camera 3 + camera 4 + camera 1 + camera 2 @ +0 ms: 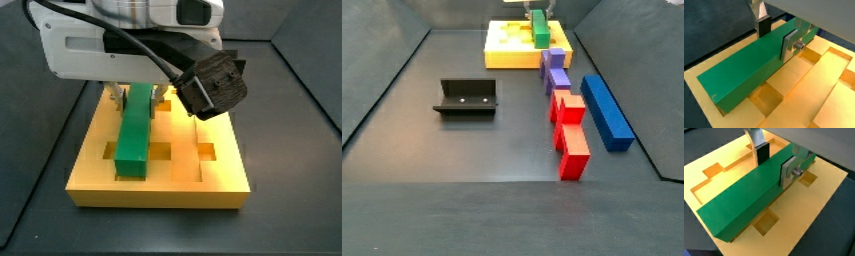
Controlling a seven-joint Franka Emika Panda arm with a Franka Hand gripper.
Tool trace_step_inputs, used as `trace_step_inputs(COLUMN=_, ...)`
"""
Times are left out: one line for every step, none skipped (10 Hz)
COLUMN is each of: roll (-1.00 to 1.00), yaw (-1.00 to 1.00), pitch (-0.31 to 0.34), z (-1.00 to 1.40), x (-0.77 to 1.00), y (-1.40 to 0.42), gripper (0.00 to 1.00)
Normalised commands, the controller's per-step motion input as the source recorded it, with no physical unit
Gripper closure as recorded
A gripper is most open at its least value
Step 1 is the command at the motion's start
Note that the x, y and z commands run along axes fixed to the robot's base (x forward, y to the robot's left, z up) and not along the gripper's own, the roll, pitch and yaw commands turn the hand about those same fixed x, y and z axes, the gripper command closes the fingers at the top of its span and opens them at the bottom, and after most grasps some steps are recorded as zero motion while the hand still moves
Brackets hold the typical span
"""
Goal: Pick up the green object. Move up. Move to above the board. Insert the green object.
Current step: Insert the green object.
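**Inspector:** Wrist views both recorded the gripper (774, 164) closed on the green object (747, 203), one silver finger (789, 172) pressed flat against a long side face and the dark pad (763, 154) of the opposite finger against the far face. What did the fixed cameras add?

**Assistant:** A side view placed the green object (135, 135) at centre frame, over the board (221, 195), running lengthwise along it beneath the arm. Whether its underside rested in a groove or hung just clear could not be told. In the distant side view the board (505, 55) sat at the top centre, the green object (540, 27) above it.

**Inspector:** Handling assessment?

**Assistant:** Judged rigid: straight edges, no sag along the overhanging length. Faces looked smooth and matt (probably painted or plastic, so some slip under a light grip was possible). Weight judged modest. The fingers held it near mid-length, though either free end could act as a lever and tilt the bar if it caught a groove wall.

**Inspector:** Recommended hold?

**Assistant:** Across the two long side faces, as found; near the middle is good for balance. Nothing fragile noted.

**Inspector:** Other items?

**Assistant:** Blue bar (607, 108), red blocks (572, 132), purple bar (556, 76) and fixture (466, 97), all well apart from the board except the purple bar, near its corner.
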Motion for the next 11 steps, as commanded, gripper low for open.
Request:
trace_step_inputs(roll=0.00, yaw=-0.19, pitch=-0.047, z=-0.05, x=0.00, y=-0.01, gripper=1.00)
trace_step_inputs(roll=0.00, yaw=-0.09, pitch=-0.023, z=-0.09, x=0.00, y=-0.03, gripper=1.00)
trace_step_inputs(roll=0.01, yaw=-0.05, pitch=-0.016, z=-0.14, x=0.00, y=-0.03, gripper=1.00)
trace_step_inputs(roll=0.04, yaw=0.00, pitch=-0.013, z=-0.18, x=0.00, y=-0.10, gripper=1.00)
trace_step_inputs(roll=0.06, yaw=0.05, pitch=0.000, z=-0.21, x=0.16, y=-0.09, gripper=1.00)
trace_step_inputs(roll=0.04, yaw=0.02, pitch=0.000, z=-0.23, x=0.14, y=-0.05, gripper=1.00)
trace_step_inputs(roll=0.03, yaw=0.00, pitch=-0.003, z=-0.25, x=0.00, y=-0.04, gripper=1.00)
trace_step_inputs(roll=0.03, yaw=0.05, pitch=-0.011, z=-0.20, x=0.00, y=0.00, gripper=1.00)
trace_step_inputs(roll=0.00, yaw=0.07, pitch=0.000, z=-0.19, x=0.00, y=0.00, gripper=1.00)
trace_step_inputs(roll=0.00, yaw=0.04, pitch=0.000, z=-0.15, x=0.04, y=0.00, gripper=1.00)
trace_step_inputs(roll=0.00, yaw=0.01, pitch=0.000, z=-0.08, x=0.01, y=0.00, gripper=1.00)
